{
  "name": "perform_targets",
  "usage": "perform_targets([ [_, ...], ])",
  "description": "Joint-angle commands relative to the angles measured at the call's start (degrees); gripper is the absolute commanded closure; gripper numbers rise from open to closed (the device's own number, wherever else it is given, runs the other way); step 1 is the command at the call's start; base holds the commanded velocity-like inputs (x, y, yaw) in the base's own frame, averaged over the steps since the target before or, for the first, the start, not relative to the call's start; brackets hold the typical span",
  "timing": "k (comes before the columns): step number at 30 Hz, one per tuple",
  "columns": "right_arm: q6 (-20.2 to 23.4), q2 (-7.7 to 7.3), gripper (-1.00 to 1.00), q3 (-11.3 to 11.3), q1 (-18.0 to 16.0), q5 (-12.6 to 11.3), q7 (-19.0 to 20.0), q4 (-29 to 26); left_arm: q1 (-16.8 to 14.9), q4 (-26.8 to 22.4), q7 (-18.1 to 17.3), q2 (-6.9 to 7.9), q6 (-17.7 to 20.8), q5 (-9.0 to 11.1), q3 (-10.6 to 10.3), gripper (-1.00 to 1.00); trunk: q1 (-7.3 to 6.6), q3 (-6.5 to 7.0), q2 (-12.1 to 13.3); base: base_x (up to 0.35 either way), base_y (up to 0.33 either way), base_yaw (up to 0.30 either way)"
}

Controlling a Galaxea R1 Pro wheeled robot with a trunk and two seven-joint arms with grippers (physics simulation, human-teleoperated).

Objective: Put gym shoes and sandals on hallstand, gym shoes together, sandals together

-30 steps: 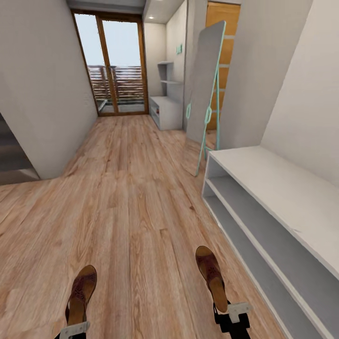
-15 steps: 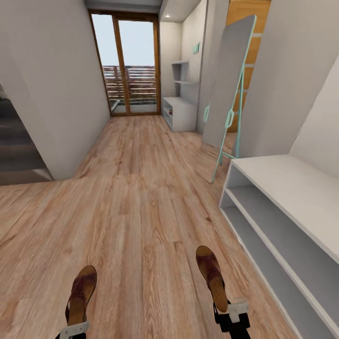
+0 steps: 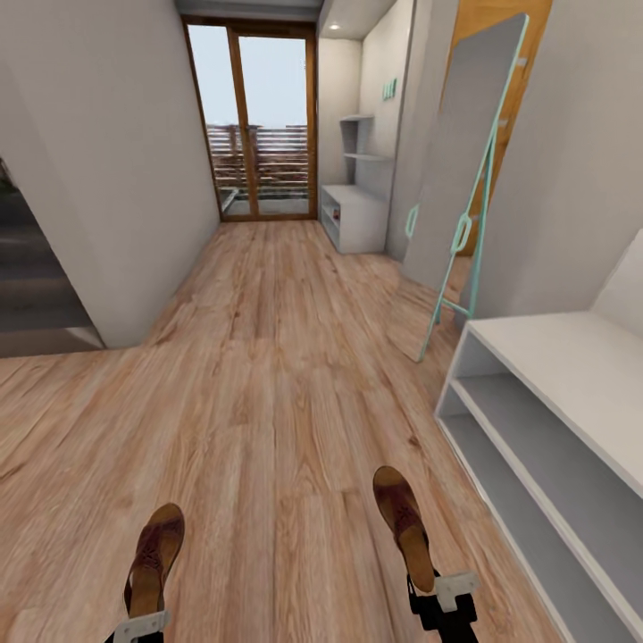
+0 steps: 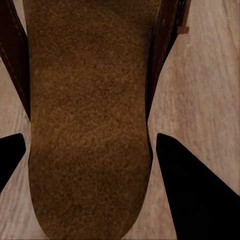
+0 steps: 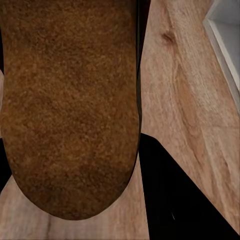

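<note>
Brown sandals: left fingers (image 4: 12, 155) pinch 1 (image 3: 154, 558), right fingers (image 5: 165, 190) pinch 1 (image 3: 404, 527) above floor (image 3: 268, 402).

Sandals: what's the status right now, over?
Left hand shut on left sandal. Right hand shut on right sandal. Hallstand far down the corridor; floor between open.

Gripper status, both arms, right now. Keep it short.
Left gripper: shut on a brown leather open sandal, fingers on both its sides.
Right gripper: shut on the other brown leather sandal.
</note>
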Motion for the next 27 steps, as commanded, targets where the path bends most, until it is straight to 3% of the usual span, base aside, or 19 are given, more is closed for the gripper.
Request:
perform_targets([
  [1, -0.04, 0.00, 1.00, 0.47, -0.04, 0.08, -0.52, 0.05, -0.06, 0.02, -0.30, -0.04, -0.24, -0.69, 0.50, 1.00, 0.02, -0.04, -0.02, 0.335, 0.000, 0.001],
  [12, -0.04, 0.05, 1.00, 0.50, 0.18, 0.08, -0.44, 0.53, -0.09, 0.05, -0.30, -0.04, -0.27, -0.69, 0.49, 1.00, 0.02, -0.04, -0.02, 0.336, 0.017, 0.000],
  [27, -0.04, 0.18, 1.00, 0.56, 0.22, 0.08, -0.47, 1.19, -0.05, 0.14, -0.34, -0.04, -0.27, -0.69, 0.49, 1.00, 0.02, -0.04, -0.02, 0.335, 0.109, 0.000],
])
